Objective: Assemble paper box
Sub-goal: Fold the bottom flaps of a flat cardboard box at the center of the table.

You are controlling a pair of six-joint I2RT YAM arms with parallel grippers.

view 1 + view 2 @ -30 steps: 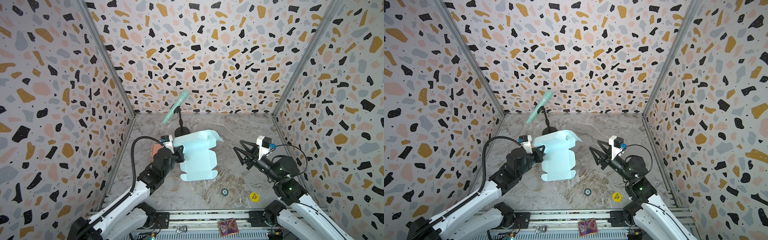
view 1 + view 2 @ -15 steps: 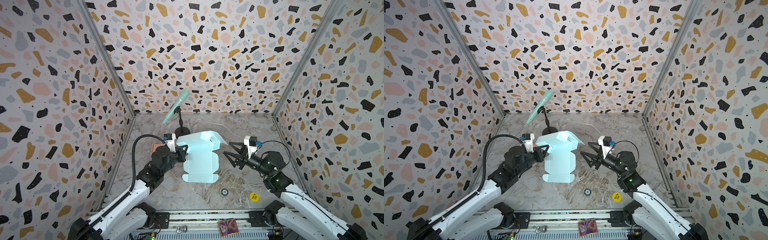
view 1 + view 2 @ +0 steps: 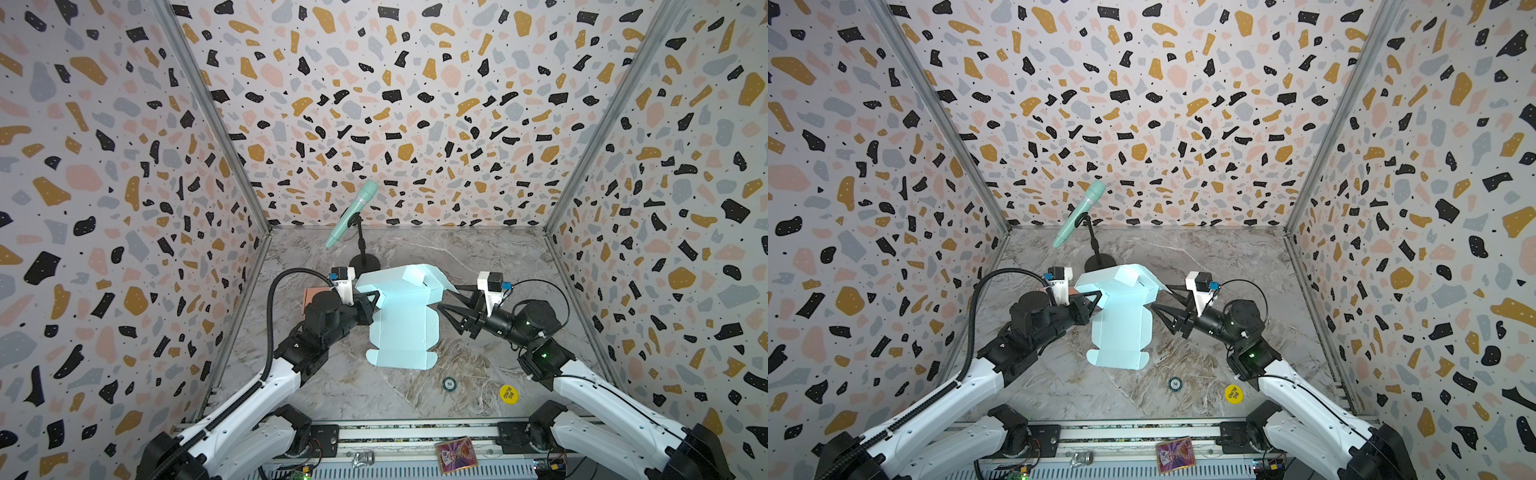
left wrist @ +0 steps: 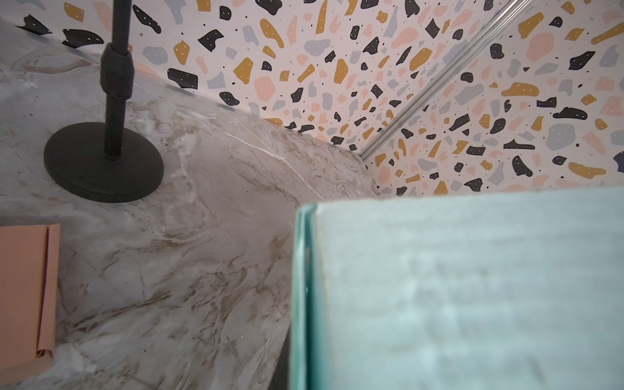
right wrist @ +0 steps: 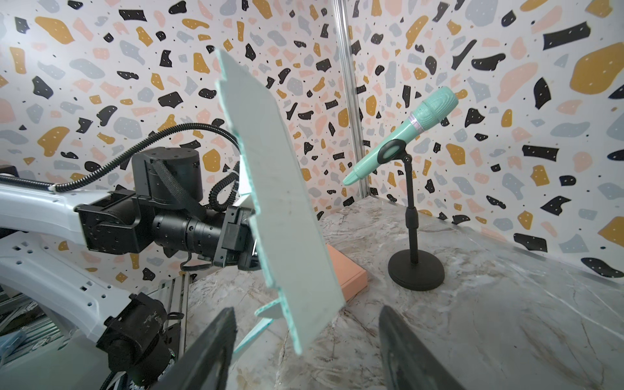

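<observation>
The left gripper's fingers (image 3: 371, 300) disappear behind the edge of the pale mint flat-cut cardboard box blank (image 3: 401, 318), so where they meet it is hidden. In the left wrist view that blank (image 4: 466, 293) is a blur running off the frame. The flat salmon-pink cardboard piece (image 3: 309, 296) is mostly covered by the left arm in a top view, and cut off in the left wrist view (image 4: 27, 297). The right gripper's dark fingers (image 5: 209, 354) are cropped by the right wrist picture's edge. Print on the small round dark token (image 3: 449, 383) on the marble-patterned bench (image 3: 490, 257) is too small to read.
</observation>
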